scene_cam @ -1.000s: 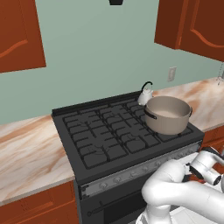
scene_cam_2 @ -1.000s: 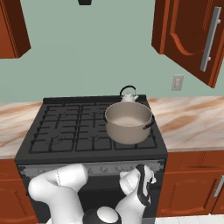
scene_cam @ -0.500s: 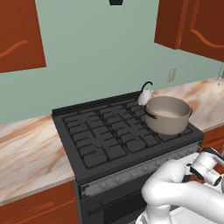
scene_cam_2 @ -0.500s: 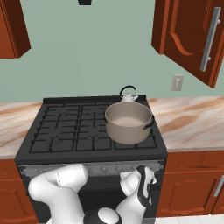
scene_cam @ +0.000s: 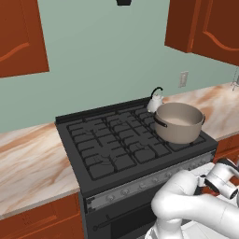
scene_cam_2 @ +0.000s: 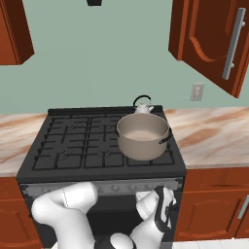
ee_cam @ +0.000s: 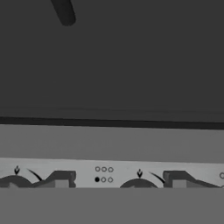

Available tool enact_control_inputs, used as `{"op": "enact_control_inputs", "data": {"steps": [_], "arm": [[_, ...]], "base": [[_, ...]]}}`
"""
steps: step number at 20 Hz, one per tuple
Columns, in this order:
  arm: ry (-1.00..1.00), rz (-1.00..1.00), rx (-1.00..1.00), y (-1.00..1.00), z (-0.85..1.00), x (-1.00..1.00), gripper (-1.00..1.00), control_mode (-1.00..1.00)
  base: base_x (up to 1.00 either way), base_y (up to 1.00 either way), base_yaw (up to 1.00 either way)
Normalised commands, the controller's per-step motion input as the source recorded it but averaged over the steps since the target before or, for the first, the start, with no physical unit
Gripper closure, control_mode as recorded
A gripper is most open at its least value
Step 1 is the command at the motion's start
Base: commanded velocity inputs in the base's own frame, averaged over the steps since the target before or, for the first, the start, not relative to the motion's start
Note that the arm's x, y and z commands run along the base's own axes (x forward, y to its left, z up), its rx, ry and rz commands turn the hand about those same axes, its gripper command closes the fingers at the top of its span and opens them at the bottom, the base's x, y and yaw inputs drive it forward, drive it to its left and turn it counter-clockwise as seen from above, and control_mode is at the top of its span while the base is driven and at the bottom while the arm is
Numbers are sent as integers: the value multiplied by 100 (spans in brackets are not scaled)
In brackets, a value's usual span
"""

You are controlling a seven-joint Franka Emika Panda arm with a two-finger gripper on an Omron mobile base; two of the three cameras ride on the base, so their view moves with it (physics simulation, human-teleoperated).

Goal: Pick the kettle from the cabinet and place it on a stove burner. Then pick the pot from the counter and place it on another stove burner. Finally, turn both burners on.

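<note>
Looking along the gripper (ee_cam: pixel 119 180), I see its two fingers standing apart, a good way open but perhaps not fully. They hold nothing. Between them sits one round knob (ee_cam: pixel 140 184) of the stove's front panel (ee_cam: pixel 109 144), with a small arrow mark above it. This knob is not centred in the gap: it lies toward 3 o'clock, close to that finger, and I cannot tell if the finger touches it. A second knob (ee_cam: pixel 15 181) is at 9 o'clock, outside the fingers.

I judge that the step in hand is turning on a burner. The coming move depends on this one relation. The knob's axis points straight out of the panel toward the hand, so the fingers must close evenly around it and then roll about that axis. A small shift toward 3 o'clock would centre it first.

Farther on, in the right base view, the pot (scene_cam_2: pixel 142 136) stands on the front right burner of the stove (scene_cam_2: pixel 73 146), at 12 o'clock from the low hand. The kettle (scene_cam_2: pixel 144 106) is on the rear right burner, at 12 o'clock just behind the pot. Both placings look done. The counter (scene_cam_2: pixel 214 141) runs to 3 o'clock of the stove, and the cabinet (scene_cam_2: pixel 209 39) hangs at 2 o'clock, its door open.
</note>
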Motion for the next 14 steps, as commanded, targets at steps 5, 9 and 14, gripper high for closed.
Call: {"op": "enact_control_inputs", "data": {"steps": [5,9,14], "arm": [[-7,0,0,5,5,-1,100,-100],[-11,0,-1,15,17,-10,100,-100],[-8,0,-3,13,20,-4,100,-100]], "base": [[0,0,0],[0,0,0],[0,0,0]]}}
